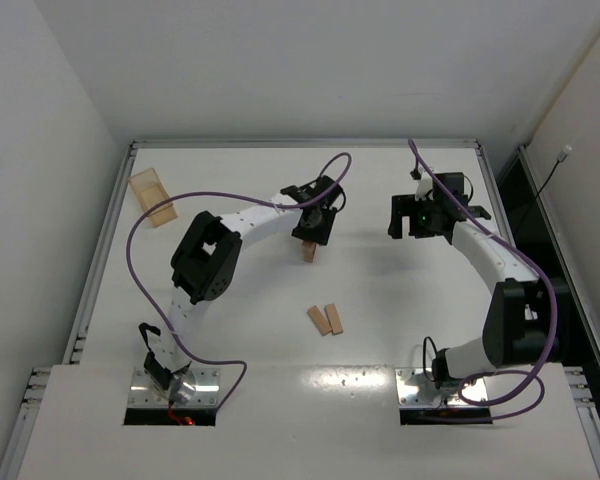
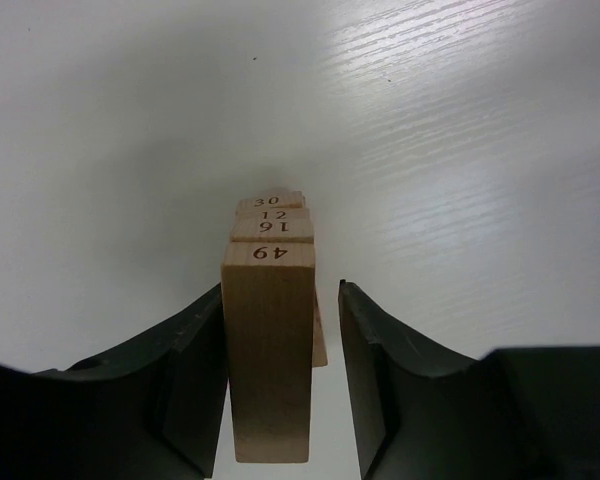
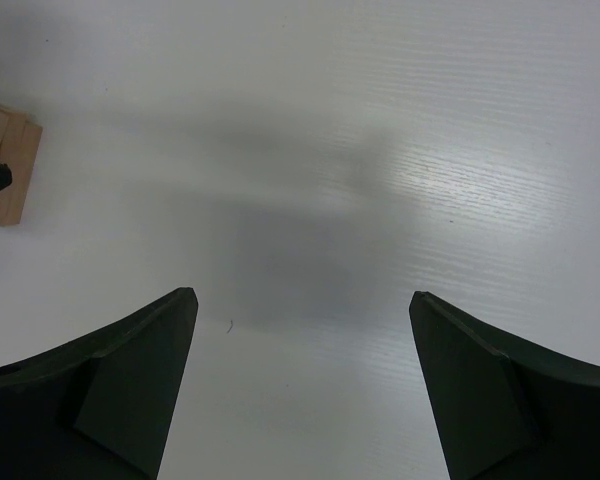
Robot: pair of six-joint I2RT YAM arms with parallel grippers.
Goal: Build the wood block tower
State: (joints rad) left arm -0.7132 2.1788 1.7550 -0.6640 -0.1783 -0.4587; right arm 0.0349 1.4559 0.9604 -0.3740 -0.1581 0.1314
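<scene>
The tower (image 1: 309,252) is a narrow stack of light-tan wood blocks in the middle of the table. In the left wrist view its top block (image 2: 269,350) is marked 49 and sits over blocks marked 16, 12 and 30. My left gripper (image 2: 280,288) straddles that top block. The left finger (image 2: 195,370) is against it and the right finger (image 2: 375,370) stands apart with a clear gap, so the gripper is open. My right gripper (image 3: 302,294) is wide open and empty over bare table, to the right of the tower (image 3: 5,170). Two loose wood blocks (image 1: 325,319) lie side by side nearer the front.
A translucent amber box (image 1: 152,197) lies at the far left of the table. The white table has a raised rim (image 1: 305,144) along the back and sides. Purple cables loop over both arms.
</scene>
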